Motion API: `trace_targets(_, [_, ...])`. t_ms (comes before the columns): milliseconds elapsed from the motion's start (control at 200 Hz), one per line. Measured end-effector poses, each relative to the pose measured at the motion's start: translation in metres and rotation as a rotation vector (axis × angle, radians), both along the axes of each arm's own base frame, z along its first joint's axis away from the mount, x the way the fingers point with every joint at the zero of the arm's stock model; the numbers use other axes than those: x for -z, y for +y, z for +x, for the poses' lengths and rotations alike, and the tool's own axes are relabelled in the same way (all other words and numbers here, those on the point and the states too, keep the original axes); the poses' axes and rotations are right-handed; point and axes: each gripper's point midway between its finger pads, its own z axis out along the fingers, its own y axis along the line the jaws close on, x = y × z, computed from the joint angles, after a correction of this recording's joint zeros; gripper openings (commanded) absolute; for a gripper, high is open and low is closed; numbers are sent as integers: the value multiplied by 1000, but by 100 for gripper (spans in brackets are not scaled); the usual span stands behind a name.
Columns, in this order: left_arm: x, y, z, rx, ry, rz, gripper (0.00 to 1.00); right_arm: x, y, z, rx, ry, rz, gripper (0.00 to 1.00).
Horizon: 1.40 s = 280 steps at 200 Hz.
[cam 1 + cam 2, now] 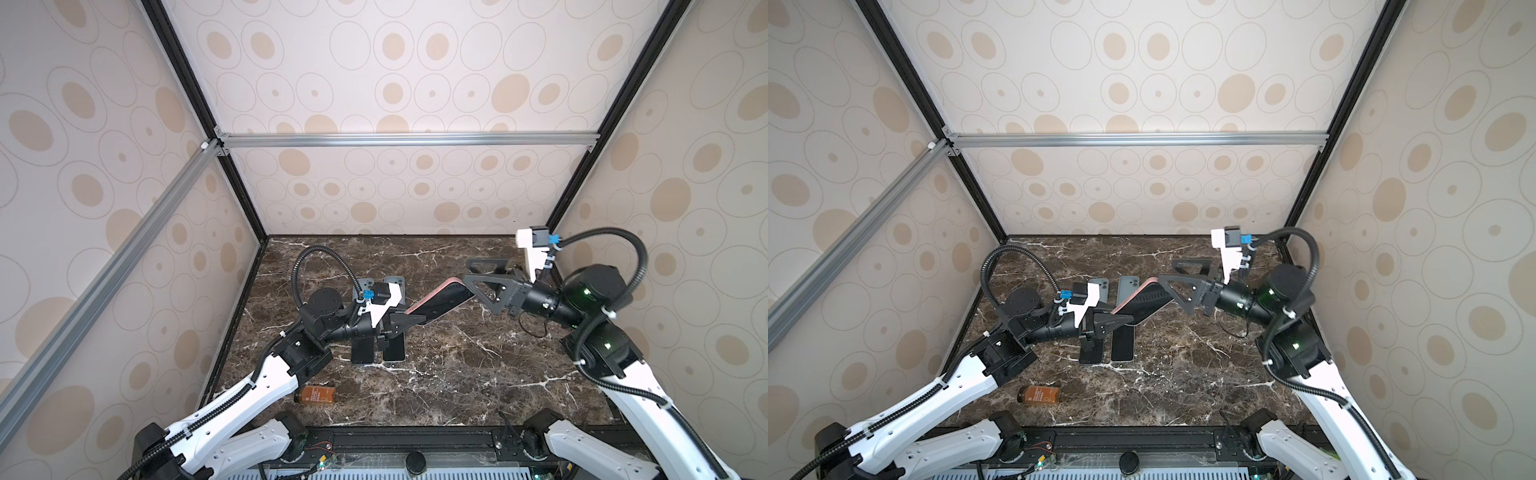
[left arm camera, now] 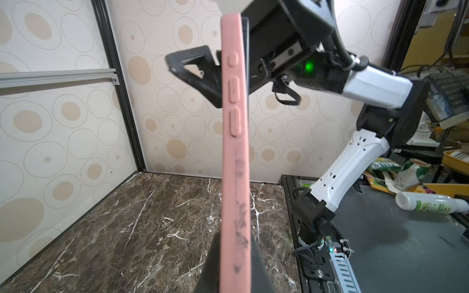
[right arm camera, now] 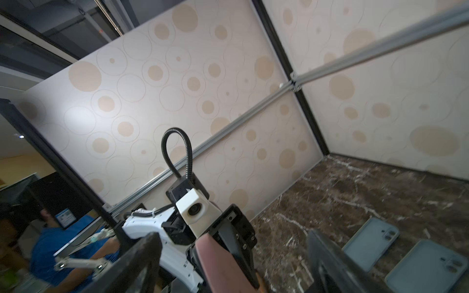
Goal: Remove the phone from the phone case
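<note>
Above the marbled desk [image 1: 457, 374], in both top views, the left pincer [image 1: 409, 324] is clamped on the lower end of the phone [image 1: 442, 302], which hangs clear of the surface, slanted, dark face upward. The right pincer [image 1: 478, 279] stands wide about the far end, gripping nothing.

Left wrist view: the pink phone case [image 2: 234, 152] runs edge-on, with three raised button covers and dark smudges lower down. It is on the phone.

Right wrist view: the fingers [image 3: 142, 258] gape either side of the pink end.

The step in hand looks to be setting a second grip at the free end. The next move calls for closing on that end of the cased phone, and then the left pincer letting go.
</note>
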Motion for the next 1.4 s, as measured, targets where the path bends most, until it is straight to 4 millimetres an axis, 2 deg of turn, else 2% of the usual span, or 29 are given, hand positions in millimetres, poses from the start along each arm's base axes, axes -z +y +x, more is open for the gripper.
trace_targets(85, [-7,1,6,-28,51,-46,0,-2,-11,-5,64,-73,10,94])
trace_targets(155, [-18,3,12,-52,98,-102,0,1,-11,-3,75,-96,-1,90])
trace_targets(295, [-38,4,19,-50,216,-230,0,17,2,5,22,-101,-42,78])
trace_targets(400, [-49,-1,20,0,291,-309,0,31,15,12,-41,-94,-52,73])
trace_targets(475, [-51,-5,19,40,335,-339,0,40,23,16,-84,-81,-57,69])
trace_targets(575, [-52,-9,16,76,365,-357,0,39,31,15,-139,-93,-48,65])
trace_targets(740, [-61,-9,8,121,373,-385,0,34,43,-1,-235,-154,-40,53])
trace_targets(975, [-69,-8,2,159,366,-413,0,39,56,-16,-323,-202,-68,39])
trace_targets(1205, [-69,-8,0,173,371,-410,0,41,64,-20,-366,-215,-88,29])
trace_targets(1400, [-70,-8,-2,181,363,-412,0,43,66,-20,-372,-214,-101,15])
